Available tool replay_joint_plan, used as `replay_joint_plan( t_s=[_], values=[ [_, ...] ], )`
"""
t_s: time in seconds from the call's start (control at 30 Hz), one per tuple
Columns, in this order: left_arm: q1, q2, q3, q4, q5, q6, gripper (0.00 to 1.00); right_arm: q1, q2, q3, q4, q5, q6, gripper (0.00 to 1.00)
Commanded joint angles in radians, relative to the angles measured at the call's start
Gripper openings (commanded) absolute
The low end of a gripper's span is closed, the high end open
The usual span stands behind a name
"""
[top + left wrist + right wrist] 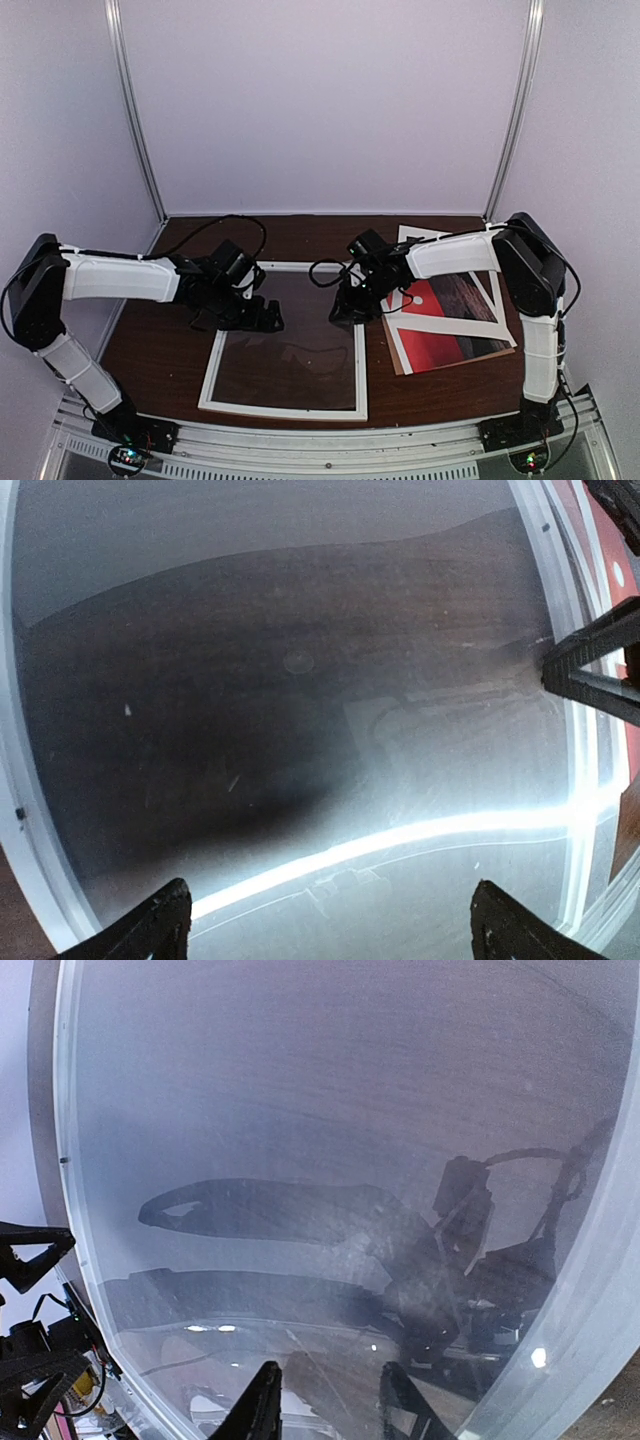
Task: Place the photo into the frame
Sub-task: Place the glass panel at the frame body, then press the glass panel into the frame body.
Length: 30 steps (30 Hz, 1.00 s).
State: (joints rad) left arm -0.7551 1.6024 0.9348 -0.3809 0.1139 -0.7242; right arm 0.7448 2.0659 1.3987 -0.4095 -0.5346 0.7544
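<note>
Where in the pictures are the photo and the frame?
the photo (440, 335), top external view, on its red sky area
the frame (285, 409), top external view, on its near white rail

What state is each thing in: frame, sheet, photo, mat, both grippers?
frame: lying flat, no photo in it.
clear sheet: flat inside the frame.
photo: flat, right of the frame, partly under the mat.
white mat: askew on top of the photo.
left gripper: open wide, empty, over the sheet.
right gripper: partly open, empty, over the sheet.
</note>
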Motion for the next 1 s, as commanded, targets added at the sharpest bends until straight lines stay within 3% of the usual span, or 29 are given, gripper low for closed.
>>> replay_joint_plan(
  t_s=[0.0, 0.3, 0.63, 0.97],
  values=[
    [-0.010, -0.126, -0.043, -0.102, -0.051, 0.017, 0.98, 0.008, 0.011, 0.020, 0.005, -0.001, -0.020, 0.34],
    [-0.012, -0.336, -0.143, -0.350, -0.065, 0.006, 0.98, 0.010, 0.013, 0.026, 0.006, -0.005, -0.022, 0.34],
    [-0.041, -0.439, -0.272, -0.365, 0.007, -0.059, 0.98, 0.009, 0.020, 0.031, 0.005, -0.002, -0.025, 0.34],
    [-0.142, -0.391, -0.281, -0.329, 0.004, -0.112, 0.98, 0.010, 0.022, 0.033, 0.000, -0.002, -0.028, 0.34]
  ],
)
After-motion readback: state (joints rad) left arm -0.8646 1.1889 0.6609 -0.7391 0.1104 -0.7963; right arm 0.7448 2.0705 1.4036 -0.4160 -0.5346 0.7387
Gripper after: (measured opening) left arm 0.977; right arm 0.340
